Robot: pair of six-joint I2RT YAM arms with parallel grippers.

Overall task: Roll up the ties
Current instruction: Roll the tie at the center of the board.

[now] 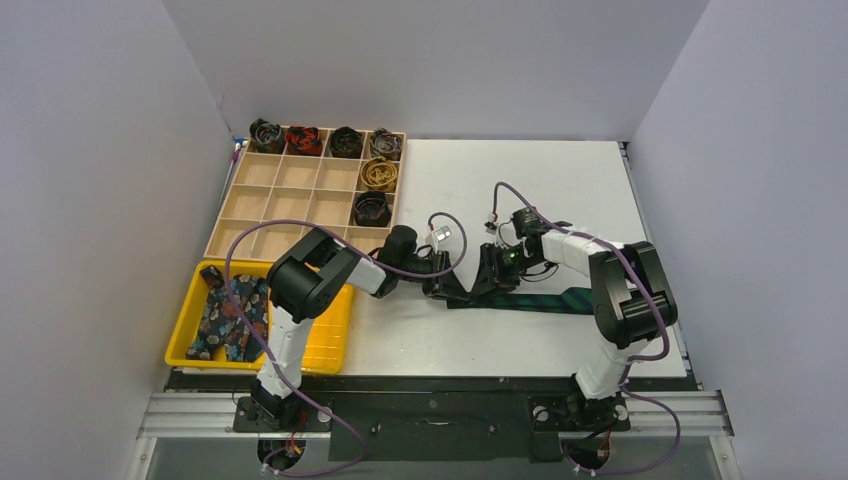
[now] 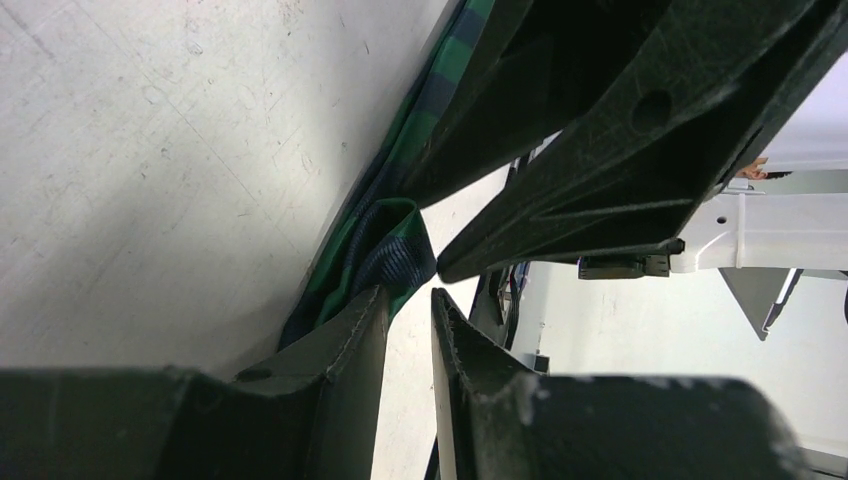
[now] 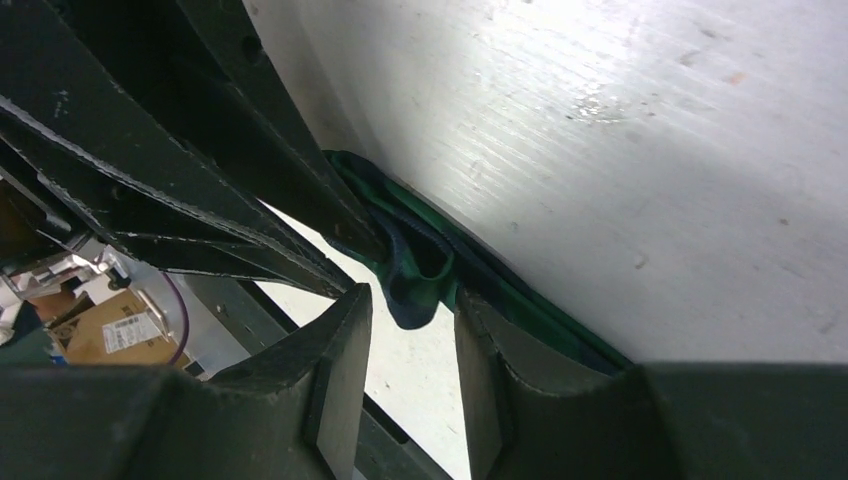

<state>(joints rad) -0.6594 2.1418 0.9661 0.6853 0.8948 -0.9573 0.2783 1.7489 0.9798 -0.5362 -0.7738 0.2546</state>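
A green-navy plaid tie [image 1: 552,300] lies flat on the white table, running right from the two grippers. Its left end is folded over into a small loop [image 2: 397,250], which also shows in the right wrist view [image 3: 405,255]. My right gripper [image 1: 492,278] is open, and the loop sits between its fingertips [image 3: 413,293]. My left gripper [image 1: 450,288] faces it from the left; its jaws [image 2: 410,292] stand a narrow gap apart with nothing between them, and one fingertip touches the loop. The right gripper's fingers [image 2: 600,130] cross above.
A wooden compartment tray [image 1: 290,200] stands at the back left with several rolled ties, among them a red one [image 1: 303,140] and a gold one [image 1: 379,175]. A yellow bin [image 1: 330,330] at the near left holds floral ties [image 1: 230,315].
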